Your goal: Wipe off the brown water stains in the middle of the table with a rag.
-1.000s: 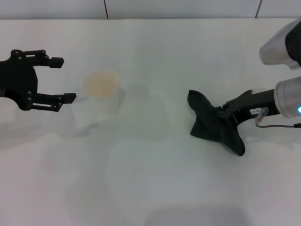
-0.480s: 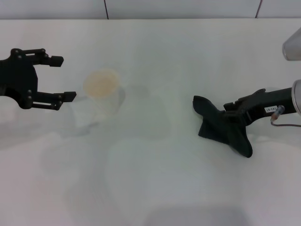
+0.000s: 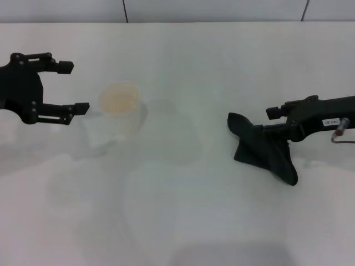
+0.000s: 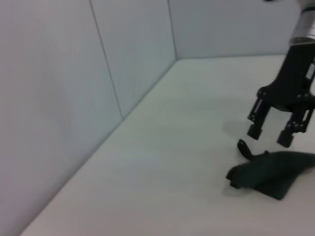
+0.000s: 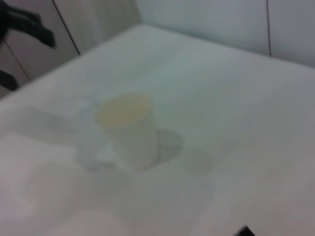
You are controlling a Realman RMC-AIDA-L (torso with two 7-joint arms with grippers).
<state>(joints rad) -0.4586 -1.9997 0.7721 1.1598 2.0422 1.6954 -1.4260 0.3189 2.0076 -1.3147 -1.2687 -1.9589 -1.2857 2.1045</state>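
White and glossy, the table [image 3: 183,221] runs back to a pale tiled wall, and no brown blot can be made out anywhere on it; the only brownish tint is the liquid in the top of a pale see-through cup [image 3: 120,113]. The rag [image 3: 265,148] lies crumpled on the table well to the right of that cup, a black heap with one corner sticking up toward the wall. The right hand [image 3: 277,118] sits right at the rag's right-hand edge; the left wrist view shows its two fingers [image 4: 255,129] apart and pointing down just above the cloth, with nothing between them, so the rag is loose on the table and not gripped. The left hand [image 3: 69,87] hovers to the left of the cup, wide open and empty, fingers pointing toward it. My guess is that the wiping is over or has not begun, but with no stain in sight I cannot tell which. The main risk from here is the cup: it stands close to the open left hand and holds brown liquid, so a sideways nudge could tip it and wet the table. A regrasp of the rag could also catch only a thin fold, letting the cloth slip out mid-wipe. The right arm is cut off at the edge of the head view, and the right wrist view shows the cup and the left hand's fingers, not its own fingers.
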